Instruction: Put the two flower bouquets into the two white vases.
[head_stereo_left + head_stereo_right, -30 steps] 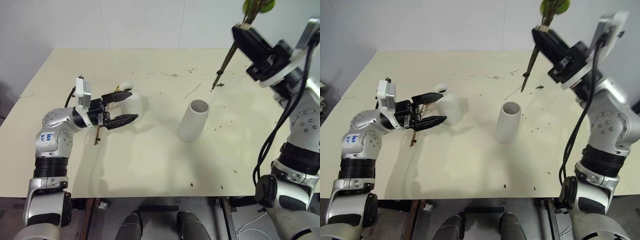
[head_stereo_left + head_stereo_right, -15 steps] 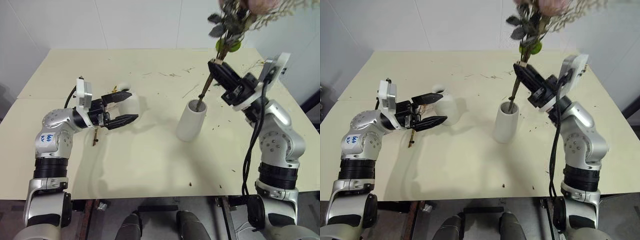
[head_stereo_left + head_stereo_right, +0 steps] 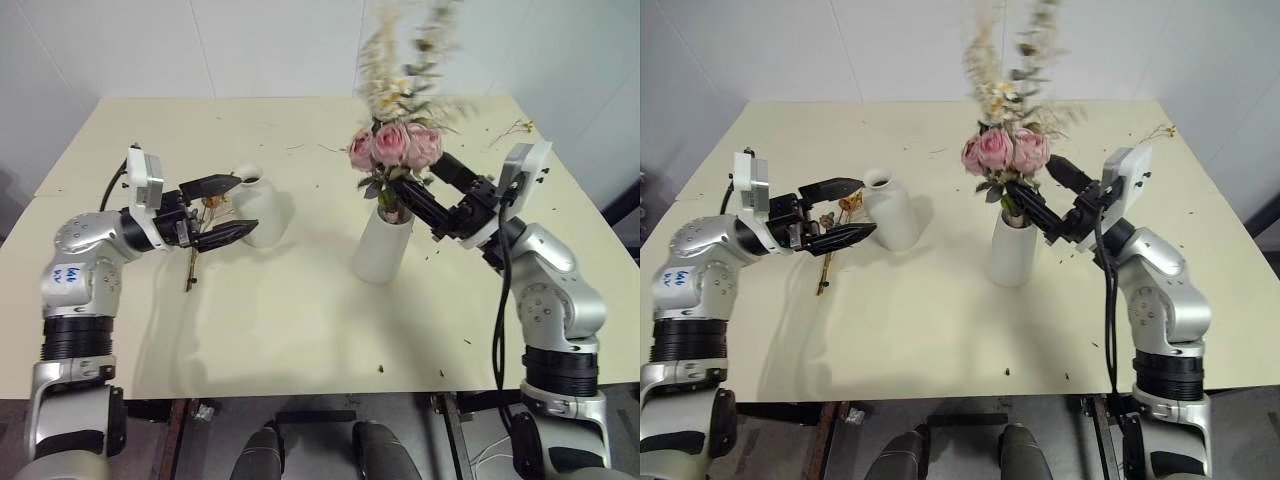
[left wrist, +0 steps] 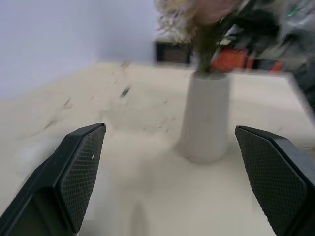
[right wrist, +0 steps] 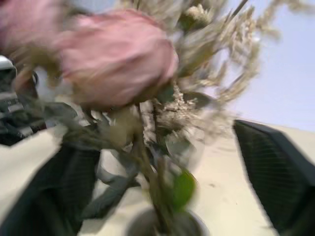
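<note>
**Q:** Fingers first, what are both grippers doing right now?

**A:** Both spread wide, nothing in either. On the left gripper the two black fingers stand far apart, and its wrist view looks straight between them at the tall white vase. The right gripper has its jaws splayed on either side of the rose bouquet's stems, just above the vase mouth. They sit around the stems but aren't pinching them.

**Q:** And the arm poses?

**A:** Left arm is bent out to the robot's left, forearm roughly level, gripper pointing across the table toward the middle. Its tips are right beside the short rounded vase, near it but I can't say touching. Right arm reaches in from the robot's right with the elbow low and the forearm angled slightly upward, gripper aimed inward at the flowers.

**Q:** So where are the task things, front to back?

**A:** Nearest, the small yellow-orange bunch lies flat on the table just below the left gripper, beside the short vase and not in it. A bit farther, mid-table, the tall white vase stands upright with the rose bouquet in it: pink roses just above the rim, leaves around them, pale grasses shooting up high. Behind that, loose twigs and scraps are scattered toward the far edge.
</note>
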Motion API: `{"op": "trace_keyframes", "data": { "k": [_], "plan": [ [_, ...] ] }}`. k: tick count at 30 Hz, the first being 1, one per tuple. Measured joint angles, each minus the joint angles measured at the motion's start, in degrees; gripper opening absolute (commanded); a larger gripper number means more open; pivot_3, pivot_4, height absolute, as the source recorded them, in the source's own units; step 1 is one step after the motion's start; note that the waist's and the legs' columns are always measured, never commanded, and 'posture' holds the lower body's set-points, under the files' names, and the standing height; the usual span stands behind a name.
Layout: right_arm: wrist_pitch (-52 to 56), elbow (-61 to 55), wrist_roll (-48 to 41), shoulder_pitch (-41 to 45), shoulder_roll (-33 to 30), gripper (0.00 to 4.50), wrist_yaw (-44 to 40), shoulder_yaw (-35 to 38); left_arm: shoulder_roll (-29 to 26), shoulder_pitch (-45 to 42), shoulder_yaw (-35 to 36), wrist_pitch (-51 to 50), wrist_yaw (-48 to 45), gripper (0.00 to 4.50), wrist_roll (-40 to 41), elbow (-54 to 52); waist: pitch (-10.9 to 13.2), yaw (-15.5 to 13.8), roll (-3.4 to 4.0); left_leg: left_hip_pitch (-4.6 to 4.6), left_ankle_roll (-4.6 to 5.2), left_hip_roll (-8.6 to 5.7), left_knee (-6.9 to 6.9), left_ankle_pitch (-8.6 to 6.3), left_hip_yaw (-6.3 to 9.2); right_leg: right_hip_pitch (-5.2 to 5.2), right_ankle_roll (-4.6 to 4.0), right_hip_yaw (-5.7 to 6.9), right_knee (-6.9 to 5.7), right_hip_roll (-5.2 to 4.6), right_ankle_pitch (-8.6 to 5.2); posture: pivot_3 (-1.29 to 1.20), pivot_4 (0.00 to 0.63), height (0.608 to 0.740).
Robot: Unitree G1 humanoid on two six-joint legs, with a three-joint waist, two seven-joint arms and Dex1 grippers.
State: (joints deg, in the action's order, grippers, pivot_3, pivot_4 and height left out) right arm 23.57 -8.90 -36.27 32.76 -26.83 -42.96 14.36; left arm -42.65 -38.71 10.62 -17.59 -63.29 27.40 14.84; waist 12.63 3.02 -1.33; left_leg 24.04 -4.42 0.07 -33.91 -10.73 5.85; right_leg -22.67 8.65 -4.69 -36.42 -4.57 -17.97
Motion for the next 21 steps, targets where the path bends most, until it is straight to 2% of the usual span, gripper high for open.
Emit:
{"op": "trace_keyframes", "data": {
  "k": [4,9,12,15,18,21],
  "plan": [
    [0.00,0.37,-0.39,-0.36,-4.74,4.46,-2.04,2.36,-2.75,0.96,-0.18,-4.69,5.22,4.50,-3.41,0.52,0.00,-0.04,0.00,0.00,0.00,0.00,0.01,0.00,0.00,0.01,0.00,0.00,0.00,0.00,0.00,0.00,0.150,0.740],
    [-0.03,3.46,-0.29,-1.97,-11.98,4.46,-6.83,4.43,-4.73,3.64,-1.40,-16.68,14.76,4.50,-6.89,-5.31,0.01,-0.09,-0.02,0.01,0.01,0.01,0.06,0.00,0.01,0.00,-0.02,0.00,0.05,0.00,-0.02,0.00,0.150,0.740],
    [0.69,3.52,-0.87,-3.54,-16.08,4.46,-9.95,4.80,-6.28,3.56,-1.24,-25.92,20.62,4.50,-8.18,-8.05,0.02,-0.09,-0.02,0.01,0.01,0.00,0.08,0.00,0.00,0.00,-0.01,-0.02,0.08,0.00,-0.03,0.00,0.150,0.740],
    [3.99,1.84,-4.01,-7.06,-23.52,4.46,-16.24,7.09,-8.40,3.36,-3.21,-39.13,26.04,4.50,-10.45,-9.86,0.02,-0.08,-0.01,0.01,0.03,-0.03,0.09,-0.02,-0.01,0.01,0.04,-0.05,0.08,0.00,-0.06,0.00,0.150,0.740],
    [6.66,-2.73,-7.24,-9.70,-28.12,4.46,-20.80,8.78,-8.53,3.23,-5.13,-43.95,29.00,4.50,-12.28,-9.40,0.01,-0.02,-0.06,0.00,0.03,-0.02,0.07,-0.02,-0.01,0.01,0.02,-0.04,0.08,0.01,-0.06,0.00,0.150,0.740],
    [7.03,-6.91,-8.40,-11.87,-29.16,4.46,-23.62,8.50,-6.53,1.57,-6.34,-46.21,31.08,4.50,-12.72,-9.33,-0.01,-0.15,-0.12,0.01,0.02,-0.03,-0.02,-0.02,-0.02,0.06,0.05,-0.05,0.12,0.00,-0.04,0.00,0.150,0.740]
  ]
}}
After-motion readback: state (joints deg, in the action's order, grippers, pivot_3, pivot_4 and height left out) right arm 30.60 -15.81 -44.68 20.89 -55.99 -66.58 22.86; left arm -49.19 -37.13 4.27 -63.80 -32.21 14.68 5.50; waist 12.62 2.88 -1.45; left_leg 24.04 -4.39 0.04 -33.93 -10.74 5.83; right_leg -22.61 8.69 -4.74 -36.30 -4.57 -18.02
